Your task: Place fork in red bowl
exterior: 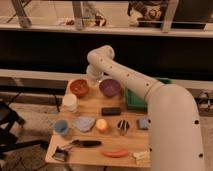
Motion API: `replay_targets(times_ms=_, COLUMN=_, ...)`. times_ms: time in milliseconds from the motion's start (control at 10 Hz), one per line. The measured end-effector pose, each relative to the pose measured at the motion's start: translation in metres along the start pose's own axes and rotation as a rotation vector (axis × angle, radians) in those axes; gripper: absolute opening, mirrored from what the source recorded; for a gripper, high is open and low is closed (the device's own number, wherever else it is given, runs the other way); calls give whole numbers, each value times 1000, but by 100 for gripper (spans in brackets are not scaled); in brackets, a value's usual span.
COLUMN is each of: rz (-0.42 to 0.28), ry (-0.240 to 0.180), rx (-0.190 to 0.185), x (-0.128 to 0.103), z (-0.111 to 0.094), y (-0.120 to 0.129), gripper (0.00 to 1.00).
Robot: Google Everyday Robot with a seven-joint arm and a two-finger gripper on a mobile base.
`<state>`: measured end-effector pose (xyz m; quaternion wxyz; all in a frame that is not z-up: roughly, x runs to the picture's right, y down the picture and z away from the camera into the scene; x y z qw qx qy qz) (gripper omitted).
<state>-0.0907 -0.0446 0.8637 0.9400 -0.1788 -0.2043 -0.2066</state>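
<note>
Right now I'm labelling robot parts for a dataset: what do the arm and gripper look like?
The arm is white and glossy, built of thick rounded tube segments with bulbous joints and small dark dots along its shell. No cables, sleeves or markings show. The gripper, at the arm's far end between the red bowl and purple bowl, looks pale too.
</note>
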Motion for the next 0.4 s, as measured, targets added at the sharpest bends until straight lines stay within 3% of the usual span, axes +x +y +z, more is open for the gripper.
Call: replay_targets(times_ms=400, rz=-37, ry=-15, rx=28, x=-6, z=12, y=-10, gripper=0)
